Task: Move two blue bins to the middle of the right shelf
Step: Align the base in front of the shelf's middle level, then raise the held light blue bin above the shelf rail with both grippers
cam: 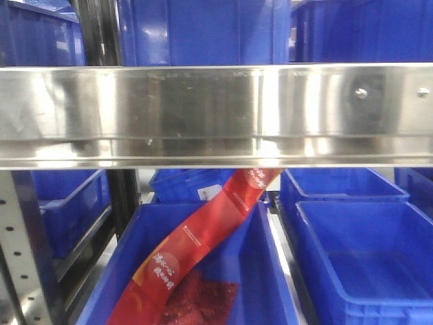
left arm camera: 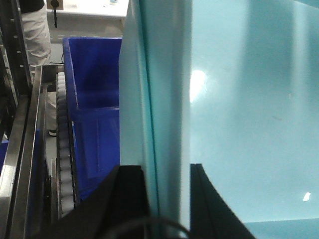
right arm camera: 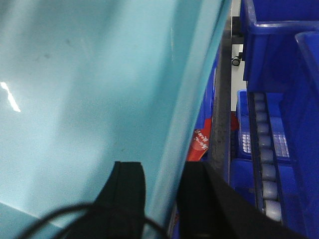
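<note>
Left pincer [left arm camera: 167,199], black, closed narrowly on the upright rim wall of a large pale sky-blue smooth plastic bin [left arm camera: 249,124], one dark finger [left arm camera: 129,194] outside the wall and the other inside. Right pincer [right arm camera: 160,199], black too, clamped likewise over the rim wall of the pale sky-blue plastic bin [right arm camera: 84,84], one finger [right arm camera: 127,191] on the inner side, the other on the outer. Held aloft between both arms, filling most of each wrist view; impossible to tell whether one bin or two nested.

Beyond the left grip: a dark blue plastic crate [left arm camera: 94,104] just beside the pale wall, resting on a track of small grey rollers [left arm camera: 64,149] edged by a steel rail [left arm camera: 27,149]. Further back, a standing person's light trousers [left arm camera: 37,35].

Beyond the right grip: a dark metal upright [right arm camera: 222,114] beside the pale rim, a scrap of red printed packaging [right arm camera: 199,144] below, then a roller track [right arm camera: 266,169] between stacked dark blue crates [right arm camera: 279,45].

From the front view: a broad shiny stainless shelf beam [cam: 216,112] across the middle, dark blue crates [cam: 203,30] above it. Below, an open dark blue crate [cam: 270,271] holding a long red printed bag [cam: 196,250], with another open dark blue crate [cam: 369,264] just beside on the right. Neither pincer nor pale bin visible here.
</note>
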Controlling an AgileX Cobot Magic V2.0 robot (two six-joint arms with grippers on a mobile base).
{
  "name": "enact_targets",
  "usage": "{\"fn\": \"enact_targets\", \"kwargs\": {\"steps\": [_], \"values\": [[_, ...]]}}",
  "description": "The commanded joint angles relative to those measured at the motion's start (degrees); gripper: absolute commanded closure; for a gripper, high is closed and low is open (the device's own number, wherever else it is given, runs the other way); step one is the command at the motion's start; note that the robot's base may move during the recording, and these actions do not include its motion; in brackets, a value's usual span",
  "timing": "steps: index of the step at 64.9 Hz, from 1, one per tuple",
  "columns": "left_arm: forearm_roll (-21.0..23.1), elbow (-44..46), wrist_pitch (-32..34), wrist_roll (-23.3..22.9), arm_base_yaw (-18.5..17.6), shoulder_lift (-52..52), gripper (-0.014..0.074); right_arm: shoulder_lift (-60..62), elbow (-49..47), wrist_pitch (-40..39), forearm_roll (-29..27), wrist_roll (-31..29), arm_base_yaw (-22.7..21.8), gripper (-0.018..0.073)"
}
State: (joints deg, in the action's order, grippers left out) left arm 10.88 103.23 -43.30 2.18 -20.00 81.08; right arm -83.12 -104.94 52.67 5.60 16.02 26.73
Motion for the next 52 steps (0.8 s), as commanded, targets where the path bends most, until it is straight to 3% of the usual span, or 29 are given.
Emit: {"fn": "enact_targets", "kwargs": {"steps": [1, 52], "values": [[4.11, 1.03, 5.73, -0.29, -0.39, -1.14, 0.0707, 0.83, -0.79, -5.25, -1.50, -2.08, 0.29, 0.0713], [4.11, 1.03, 5.73, -0.29, -0.39, -1.14, 0.0707, 0.83, -0.79, -5.25, -1.50, -2.08, 0.29, 0.0713]]}}
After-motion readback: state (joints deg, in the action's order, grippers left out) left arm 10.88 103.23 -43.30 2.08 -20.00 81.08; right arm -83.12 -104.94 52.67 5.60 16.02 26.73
